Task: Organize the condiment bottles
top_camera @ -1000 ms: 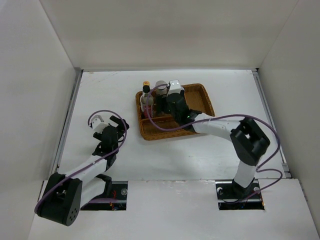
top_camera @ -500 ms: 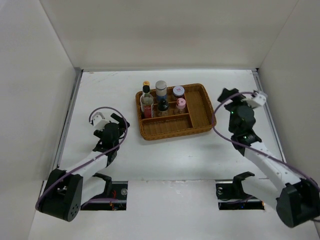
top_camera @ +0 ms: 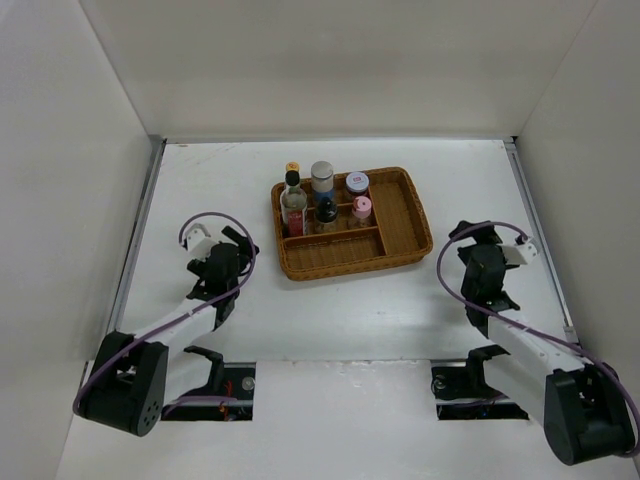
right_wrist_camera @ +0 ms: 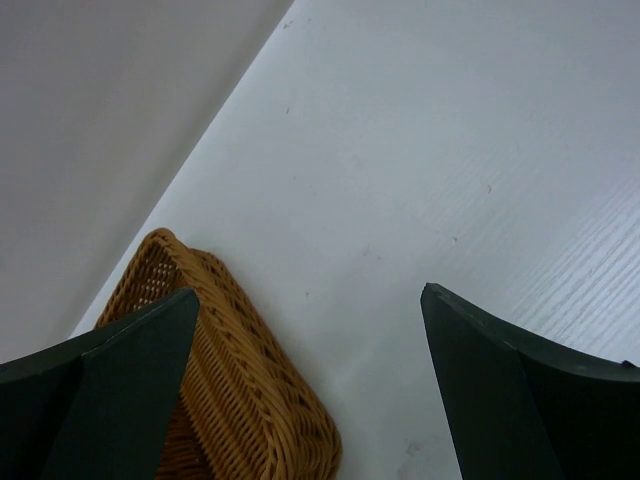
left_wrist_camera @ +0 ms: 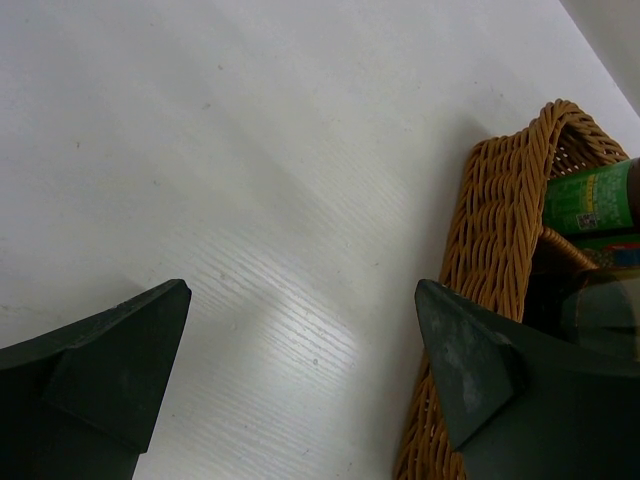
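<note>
Nearest, low on the left of the table (top_camera: 350, 305): left claw (top_camera: 238, 245), spread wide, gripping nothing, pointing up the table. Across on the right, well apart from the right rim of the tray (top_camera: 418, 222): right claw (top_camera: 470, 232), likewise wide apart and holding nothing. From the left wrist, only bare white table between the dark fingers (left_wrist_camera: 100, 360), with a wicker corner just past the right one. From the right wrist, much the same – table in the gap, a tray corner low on the left. Farther back, mid-table: brown wicker tray, divided. Standing upright in its far-left compartments – six bottles (top_camera: 322, 200), two rows of three, close together; yellow-capped bottle (top_camera: 292, 182) at far left, pink-lidded shaker (top_camera: 361, 209) at the right of the nearer row.
</note>
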